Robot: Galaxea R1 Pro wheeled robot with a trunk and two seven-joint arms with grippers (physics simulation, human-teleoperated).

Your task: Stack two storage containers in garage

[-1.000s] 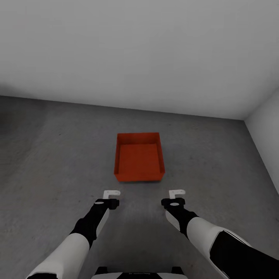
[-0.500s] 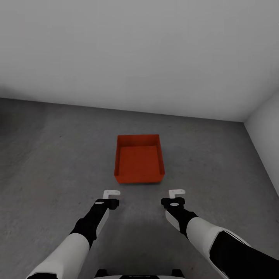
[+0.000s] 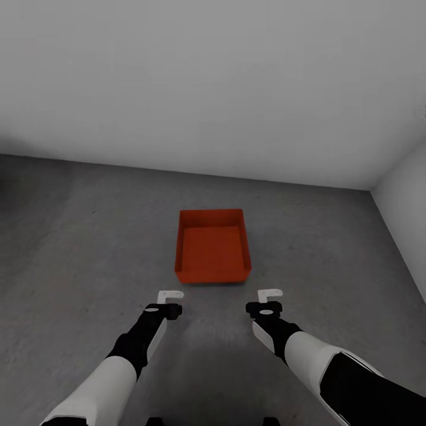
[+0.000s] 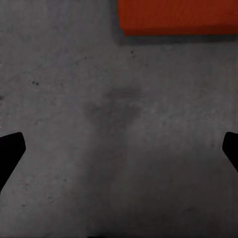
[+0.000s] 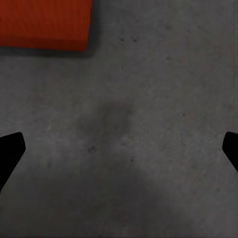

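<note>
Hands came nearest: the left hand (image 3: pixel 170 294) and right hand (image 3: pixel 270 292) hung released and empty above the floor (image 3: pixel 89 248). Just beyond sat one storage container (image 3: pixel 212 246), seemingly placed in the garage; no second nested inside. No writing showed.

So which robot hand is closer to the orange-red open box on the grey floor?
Left, barely. The left gripper sits below the orange-red box's near-left corner; the right gripper lies farther outside its near-right corner.
</note>
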